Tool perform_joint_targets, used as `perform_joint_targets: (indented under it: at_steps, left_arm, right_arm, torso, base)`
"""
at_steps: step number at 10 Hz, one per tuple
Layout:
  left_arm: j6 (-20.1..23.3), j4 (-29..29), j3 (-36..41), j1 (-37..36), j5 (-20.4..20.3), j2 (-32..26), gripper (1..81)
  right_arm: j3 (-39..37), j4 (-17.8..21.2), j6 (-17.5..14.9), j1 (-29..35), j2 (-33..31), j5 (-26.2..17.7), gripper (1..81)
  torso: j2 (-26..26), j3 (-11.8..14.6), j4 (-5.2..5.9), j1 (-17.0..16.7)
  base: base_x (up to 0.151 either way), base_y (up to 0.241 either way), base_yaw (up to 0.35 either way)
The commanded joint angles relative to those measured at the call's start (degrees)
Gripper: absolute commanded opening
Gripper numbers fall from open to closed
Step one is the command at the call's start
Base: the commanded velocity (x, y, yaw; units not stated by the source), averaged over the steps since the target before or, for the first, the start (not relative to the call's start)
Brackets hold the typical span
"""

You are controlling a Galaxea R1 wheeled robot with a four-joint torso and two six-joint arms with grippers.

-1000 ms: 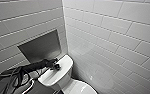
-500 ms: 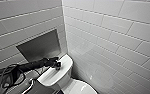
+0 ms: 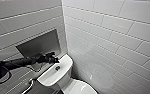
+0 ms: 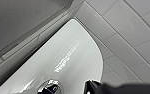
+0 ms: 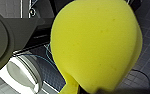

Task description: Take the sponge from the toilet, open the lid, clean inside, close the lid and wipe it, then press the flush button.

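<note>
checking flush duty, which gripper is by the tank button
The left gripper: it hangs over the toilet tank, just beside the flush button. The right wrist view has the yellow sponge up close instead.

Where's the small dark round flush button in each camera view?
Head view: small dark round flush button, centre of the glossy white tank top.
Left wrist view: same button, close up on that tank top.
Right wrist view: close on the bright yellow soft sponge.
Shared landmark: the tank top.
</note>
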Motion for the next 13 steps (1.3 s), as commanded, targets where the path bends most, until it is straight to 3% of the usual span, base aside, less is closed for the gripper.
perform_joint_targets:
  at_steps: [1,3,5,8,10,12,13]
  left_arm:
    - [-0.3,0.3,16.4,-8.6,2.0,-11.8,1.0]
    - [1.0,0.9,26.9,-1.7,3.9,-18.8,1.0]
    - [1.8,6.0,33.2,10.2,3.0,-24.2,1.0]
    - [1.8,15.7,36.6,28.8,-7.0,-28.7,1.0]
    - [1.8,21.1,36.3,40.1,-10.0,-27.2,1.0]
    - [1.8,27.4,34.6,50.6,-17.2,-23.5,1.0]
    - [1.8,29.3,32.6,54.4,-17.7,-21.2,1.0]
  right_arm:
    - [0.6,-0.3,-0.2,-0.5,-1.3,-4.3,1.0]
    - [0.6,-0.3,-0.2,-0.2,-1.2,-4.3,1.0]
    - [0.5,-0.3,-0.3,0.1,-1.2,-4.3,1.0]
    - [-0.4,-0.3,-0.3,0.1,-0.7,-4.1,1.0]
    - [-1.3,-0.2,-0.3,0.1,-0.2,-3.7,1.0]
    - [-3.1,-0.2,-0.3,-0.2,0.7,-3.6,1.0]
    - [-3.8,-0.3,-0.3,-0.2,1.2,-3.7,1.0]
  torso:
    - [0.0,0.0,0.0,0.0]
    - [0.0,0.0,0.0,0.0]
    - [0.0,0.0,0.0,0.0]
    - [0.0,0.0,0.0,0.0]
    - [0.0,0.0,0.0,0.0]
    - [0.0,0.0,0.0,0.0]
    - [0.0,0.0,0.0,0.0]
  base:
    - [0.0,0.0,0.0]
    - [0.0,0.0,0.0]
    - [0.0,0.0,0.0]
    - [0.0,0.0,0.0]
    - [0.0,0.0,0.0]
    - [0.0,0.0,0.0]
    - [0.0,0.0,0.0]
